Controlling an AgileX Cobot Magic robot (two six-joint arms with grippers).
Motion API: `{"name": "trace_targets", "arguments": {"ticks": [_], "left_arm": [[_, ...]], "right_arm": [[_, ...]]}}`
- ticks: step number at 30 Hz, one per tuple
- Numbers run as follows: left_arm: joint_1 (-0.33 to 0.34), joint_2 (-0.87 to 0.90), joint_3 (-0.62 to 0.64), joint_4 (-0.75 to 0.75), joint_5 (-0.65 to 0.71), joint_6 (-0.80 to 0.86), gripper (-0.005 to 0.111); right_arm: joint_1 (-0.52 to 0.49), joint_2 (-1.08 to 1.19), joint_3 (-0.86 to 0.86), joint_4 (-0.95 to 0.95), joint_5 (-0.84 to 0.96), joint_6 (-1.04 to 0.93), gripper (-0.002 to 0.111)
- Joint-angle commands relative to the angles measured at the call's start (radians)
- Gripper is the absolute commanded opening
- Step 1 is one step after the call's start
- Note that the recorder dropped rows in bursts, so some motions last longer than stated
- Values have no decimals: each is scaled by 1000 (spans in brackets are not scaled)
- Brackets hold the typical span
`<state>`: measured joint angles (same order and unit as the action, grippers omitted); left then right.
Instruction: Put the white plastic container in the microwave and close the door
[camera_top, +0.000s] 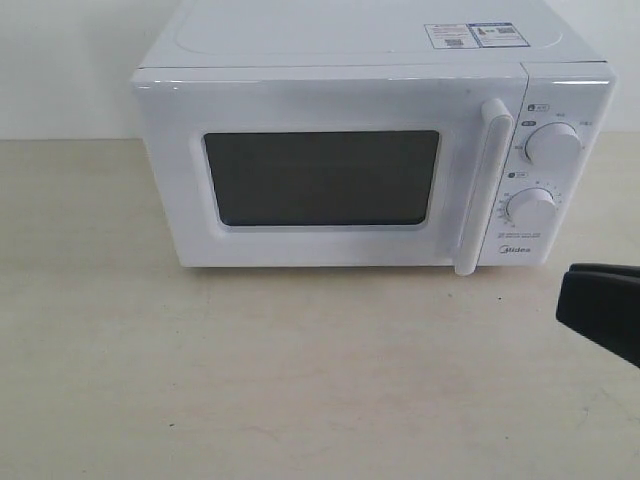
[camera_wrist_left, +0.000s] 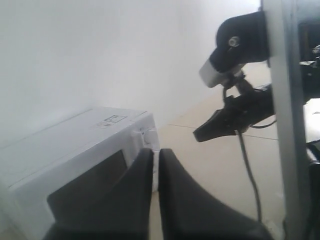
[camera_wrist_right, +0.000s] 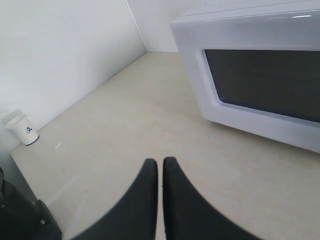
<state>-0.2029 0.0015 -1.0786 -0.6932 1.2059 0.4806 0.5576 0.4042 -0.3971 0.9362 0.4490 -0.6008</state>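
Note:
The white microwave (camera_top: 300, 45) stands at the back of the beige table, its door (camera_top: 320, 100) closed, with the dark window and the vertical bar handle (camera_top: 483, 185) facing me. The white plastic container is in view only in the right wrist view, at the left by the wall. My right gripper (camera_top: 568, 296) pokes in at the right edge of the exterior view, in front of and below the dials; in its wrist view it (camera_wrist_right: 160, 161) is shut and empty over bare table, with the microwave (camera_wrist_right: 250, 30) ahead. My left gripper (camera_wrist_left: 155, 151) is shut and empty, off to the side of the microwave (camera_wrist_left: 75, 145).
Two round dials (camera_top: 553, 143) sit on the microwave's right panel. The white plastic container stands near the table's far corner by the wall. My right arm, a metal post (camera_wrist_left: 280, 125) and a cable (camera_wrist_left: 247, 170) show in the left wrist view.

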Motion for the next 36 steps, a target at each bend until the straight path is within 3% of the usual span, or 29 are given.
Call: {"name": "trace_targets", "arguments": {"ticks": [1,9,14,20,29,36], "left_arm": [[76,-2,9,143,-46,-77,4],[238,-2,159,330,-262,-204,4],[311,-2,370,338,-558,-194,4],[322,-2,612,356,-854,-192,4],[322,-2,830,530,-882,-192,4],[322,-2,1008,528,-1043,-333,4]], "right_arm": [[-1,-2,2,-4,-3,-6,0],[-1,-2,2,-4,-3,-6,0],[-1,-2,2,-4,-3,-6,0],[-1,-2,2,-4,-3,-6,0],[-1,-2,2,-4,-3,-6,0],[-1,-2,2,-4,-3,-6,0]]}}
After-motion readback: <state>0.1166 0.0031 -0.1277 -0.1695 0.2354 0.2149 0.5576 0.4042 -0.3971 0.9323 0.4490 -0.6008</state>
